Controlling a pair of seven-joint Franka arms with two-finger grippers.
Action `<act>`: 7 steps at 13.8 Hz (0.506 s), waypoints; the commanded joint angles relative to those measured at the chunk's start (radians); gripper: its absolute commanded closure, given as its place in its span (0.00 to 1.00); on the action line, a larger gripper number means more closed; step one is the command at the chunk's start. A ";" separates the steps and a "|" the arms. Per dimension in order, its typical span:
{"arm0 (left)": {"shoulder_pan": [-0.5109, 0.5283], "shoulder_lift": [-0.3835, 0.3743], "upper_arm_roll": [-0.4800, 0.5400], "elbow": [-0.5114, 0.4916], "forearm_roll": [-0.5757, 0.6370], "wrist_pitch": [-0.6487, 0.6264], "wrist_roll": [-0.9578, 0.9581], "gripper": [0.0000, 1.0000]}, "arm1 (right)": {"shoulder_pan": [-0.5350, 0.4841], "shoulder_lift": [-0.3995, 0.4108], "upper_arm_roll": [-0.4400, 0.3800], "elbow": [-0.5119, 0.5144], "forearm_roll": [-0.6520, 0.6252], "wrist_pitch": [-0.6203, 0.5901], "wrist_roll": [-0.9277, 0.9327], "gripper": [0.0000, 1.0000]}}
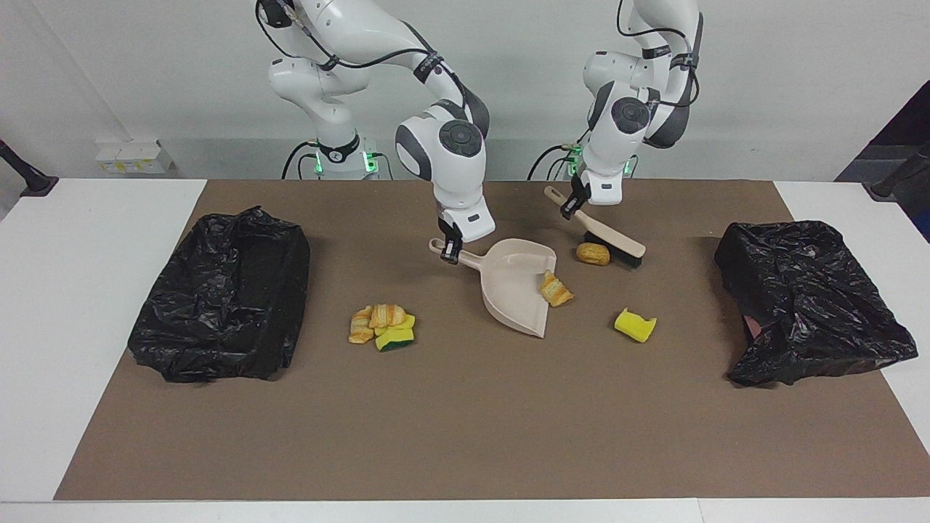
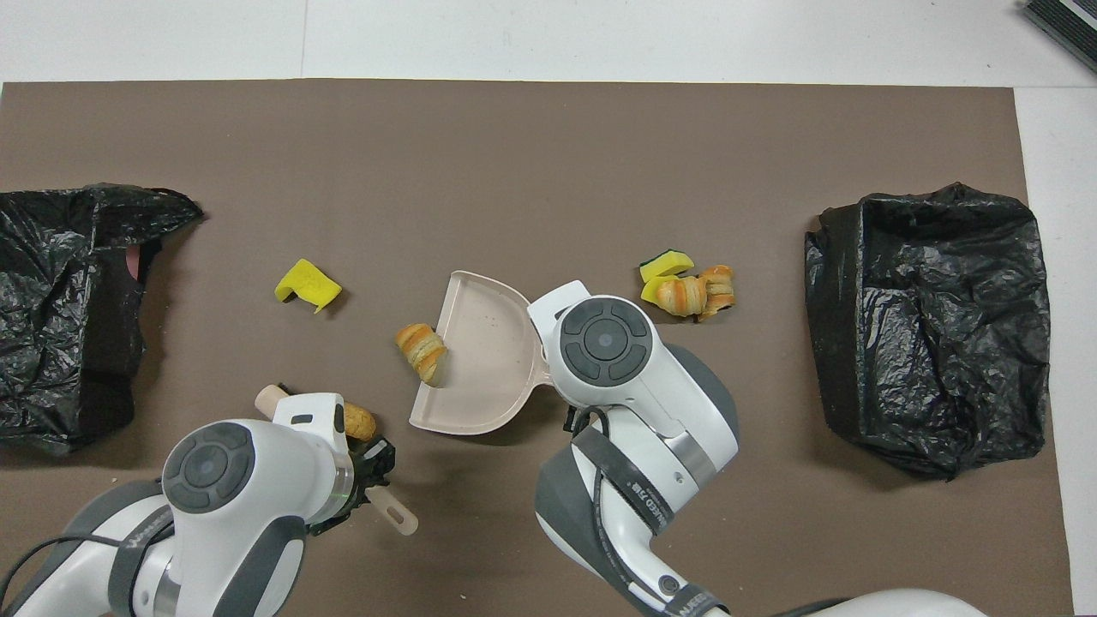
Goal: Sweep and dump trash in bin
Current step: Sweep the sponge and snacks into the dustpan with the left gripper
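Left end effector (image 1: 573, 208) is clamped on the brush (image 1: 609, 240) handle, bristles down just beside a bread lump (image 1: 593, 253). Right end effector (image 1: 451, 251) is closed on the dustpan (image 1: 517, 286) handle; one croissant piece (image 1: 555, 289) sits at the pan's lip, probably only half in. Yellow sponge chunk (image 1: 635, 325) lies loose below the brush, and a croissant-and-sponge pile (image 1: 382, 325) past the pan. Nothing visibly dumped in either bin bag (image 1: 221, 285) yet; sweeping barely started.

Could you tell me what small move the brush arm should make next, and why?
Probably a short stroke toward the dustpan: the left gripper holds the brush bristles-down beside the bread lump, and the right gripper holds the pan's handle.
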 commanded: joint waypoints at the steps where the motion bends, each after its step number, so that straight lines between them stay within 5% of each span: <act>1: 0.044 0.179 -0.006 0.213 -0.038 0.018 -0.046 1.00 | -0.004 -0.008 0.005 -0.012 0.007 0.023 0.027 1.00; 7: 0.142 0.207 -0.005 0.319 -0.025 -0.104 0.216 1.00 | -0.004 -0.008 0.005 -0.012 0.007 0.023 0.027 1.00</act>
